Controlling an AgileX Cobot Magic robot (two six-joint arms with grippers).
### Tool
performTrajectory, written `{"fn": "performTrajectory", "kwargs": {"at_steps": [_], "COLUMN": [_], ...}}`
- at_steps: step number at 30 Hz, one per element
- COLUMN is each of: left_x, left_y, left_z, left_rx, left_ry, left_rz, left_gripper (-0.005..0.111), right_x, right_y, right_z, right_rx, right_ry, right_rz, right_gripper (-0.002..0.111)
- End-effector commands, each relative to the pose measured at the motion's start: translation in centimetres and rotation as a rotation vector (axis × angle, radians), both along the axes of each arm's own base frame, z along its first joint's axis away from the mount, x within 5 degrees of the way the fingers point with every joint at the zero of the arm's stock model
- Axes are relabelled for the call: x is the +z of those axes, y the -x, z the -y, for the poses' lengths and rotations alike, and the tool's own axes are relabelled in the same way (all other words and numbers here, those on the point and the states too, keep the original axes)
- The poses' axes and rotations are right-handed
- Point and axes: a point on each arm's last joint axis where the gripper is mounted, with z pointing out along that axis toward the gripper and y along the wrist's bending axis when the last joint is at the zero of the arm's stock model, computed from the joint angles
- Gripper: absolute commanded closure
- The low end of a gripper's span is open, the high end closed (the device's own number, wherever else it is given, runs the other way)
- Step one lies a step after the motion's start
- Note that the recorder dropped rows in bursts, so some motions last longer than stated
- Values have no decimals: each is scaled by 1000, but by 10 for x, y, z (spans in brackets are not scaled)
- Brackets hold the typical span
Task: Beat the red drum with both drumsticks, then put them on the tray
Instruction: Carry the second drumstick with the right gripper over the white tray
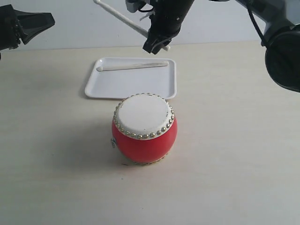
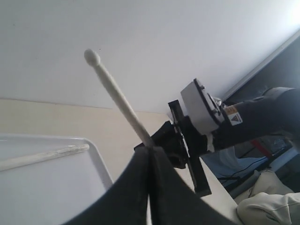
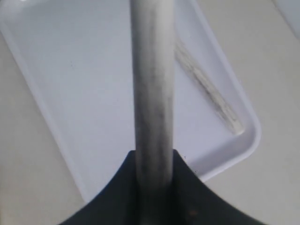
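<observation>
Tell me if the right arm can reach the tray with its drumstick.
Probably yes. The right gripper, holding its drumstick, hangs above the tray with nothing between; the other drumstick lies along the far side, leaving bare room.

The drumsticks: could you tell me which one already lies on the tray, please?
The drumstick lying flat inside the tray, with nothing holding it. The other drumstick is held tilted in the air above the tray by the right end effector.

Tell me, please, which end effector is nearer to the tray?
Right. The right end effector hangs over the tray's far rim, gripping a drumstick. The left end effector is well off to the tray's left, near the exterior view's edge.
</observation>
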Motion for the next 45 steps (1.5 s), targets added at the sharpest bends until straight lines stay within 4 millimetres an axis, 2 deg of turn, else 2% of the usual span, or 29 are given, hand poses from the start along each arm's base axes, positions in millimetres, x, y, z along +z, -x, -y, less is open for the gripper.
{"fn": "performTrajectory", "kwargs": {"at_steps": [1,7,19,28,45], "left_x": [1,4,8,8,8], "left_y": [0,0,2,2,2], "left_z": [-1,-1,-1,-1,0], "left_rx": [-1,2,0,0,-2], "left_ry": [2,4,3,3,3], "left_rz": [2,8,21,21,21], "left_gripper": [107,107,107,107,107], "right_x": [-14,-41,-80,-90,-89], "right_y": [-4,-7,-10,-12,-17], "right_z": [0,1,2,2,2], "right_rx": [119,230,316,317,307], "right_ry": [41,116,180,191,196], "right_rz": [30,13,-26,-17,29], "right_gripper": [108,108,108,108,108]}}
